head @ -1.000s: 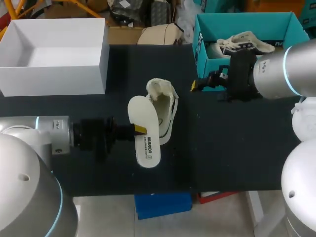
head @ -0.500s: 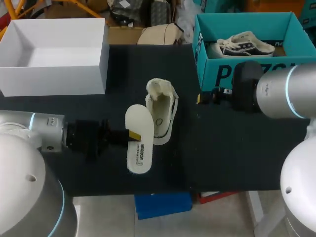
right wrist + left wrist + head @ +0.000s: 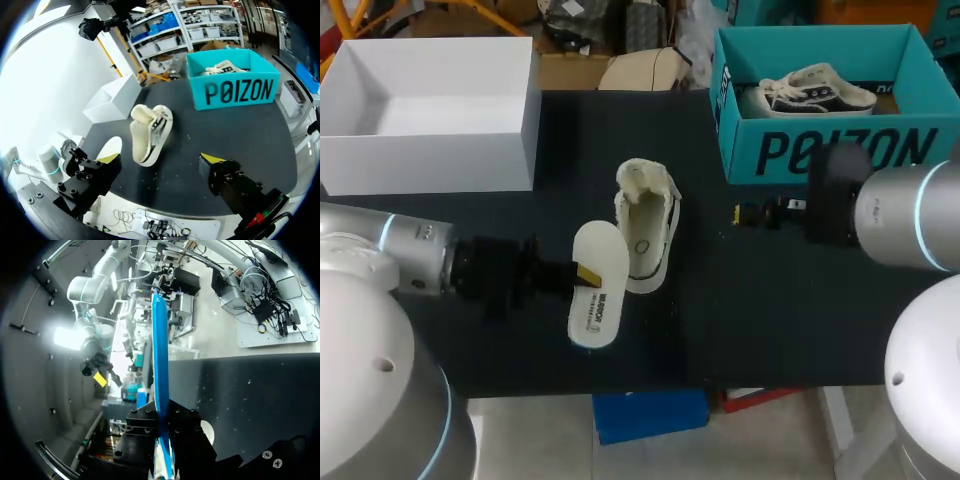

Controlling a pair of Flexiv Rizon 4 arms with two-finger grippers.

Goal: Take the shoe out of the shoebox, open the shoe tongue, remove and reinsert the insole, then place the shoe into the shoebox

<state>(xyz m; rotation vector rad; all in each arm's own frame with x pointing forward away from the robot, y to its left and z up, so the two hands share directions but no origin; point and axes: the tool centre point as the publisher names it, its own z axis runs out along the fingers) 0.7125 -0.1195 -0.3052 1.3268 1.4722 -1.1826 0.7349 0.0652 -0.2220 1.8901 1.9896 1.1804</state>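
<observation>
Below frame centre, head view: insole (image 3: 598,290) fully out of shoe (image 3: 647,228), just beside its left flank, clenched at one long edge in left gripper (image 3: 586,272). Confirmed from left wrist: blue underside edge-on between the fingers.

Shoe at centre on dark table (image 3: 770,320), opening toward camera, tongue apparently folded back at upper end.

Right gripper (image 3: 744,213) released, fingers wide, nothing held; right of centre, well apart from shoe, just below teal box (image 3: 820,150) with second shoe (image 3: 815,88) inside. White box (image 3: 430,160) upper left. Unclear which counts as the shoebox.

Judged step: removal done, reinsertion pending.

Next move, as judged: line insole up with opening, feed one end in, press flat. Probably needs right gripper steadying the shoe or holding the tongue clear; otherwise risk of shoe sliding.
</observation>
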